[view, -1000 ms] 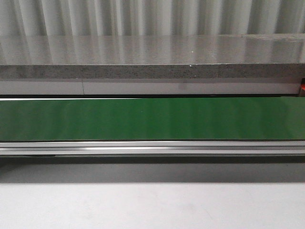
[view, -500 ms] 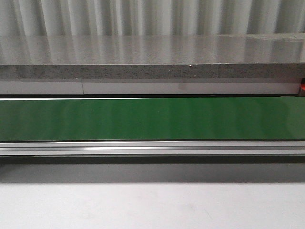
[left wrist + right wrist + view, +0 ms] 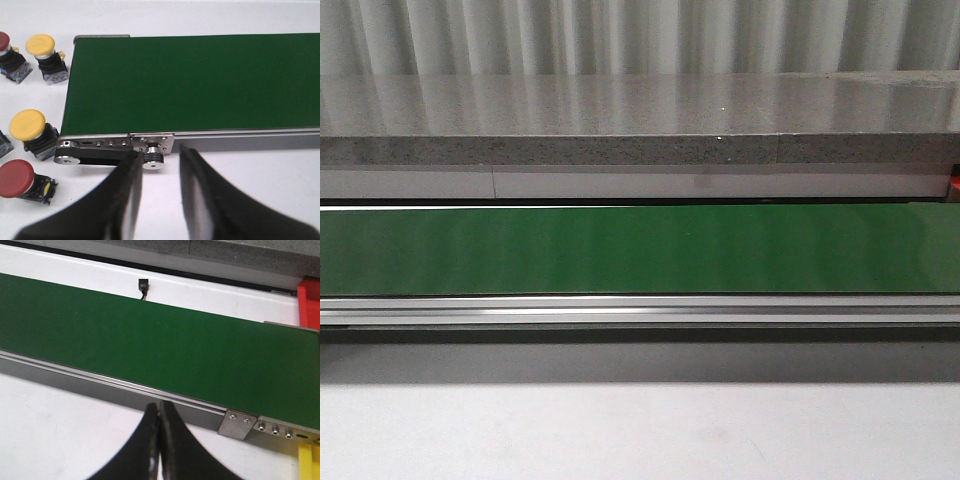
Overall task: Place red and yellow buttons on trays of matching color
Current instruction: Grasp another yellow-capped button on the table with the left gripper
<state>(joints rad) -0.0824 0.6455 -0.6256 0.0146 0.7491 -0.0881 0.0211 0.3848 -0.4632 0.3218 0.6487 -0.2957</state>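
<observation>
In the left wrist view, two yellow buttons (image 3: 27, 125) (image 3: 41, 45) and two red buttons (image 3: 16, 175) (image 3: 4, 41) stand on the white table beside the end of the green belt (image 3: 200, 80). My left gripper (image 3: 160, 162) is open, empty, over the table in front of the belt's pulley. In the right wrist view my right gripper (image 3: 159, 410) is shut on nothing, near the belt's rail. An edge of the red tray (image 3: 310, 302) shows beyond the belt's end, a piece of the yellow tray (image 3: 309, 462) nearer. Neither gripper appears in the front view.
The green conveyor belt (image 3: 640, 250) with its aluminium rail (image 3: 640, 310) spans the front view, a grey stone ledge (image 3: 640, 120) behind it. A small black sensor (image 3: 144, 287) sits on the white strip beyond the belt. White table (image 3: 640, 430) lies in front.
</observation>
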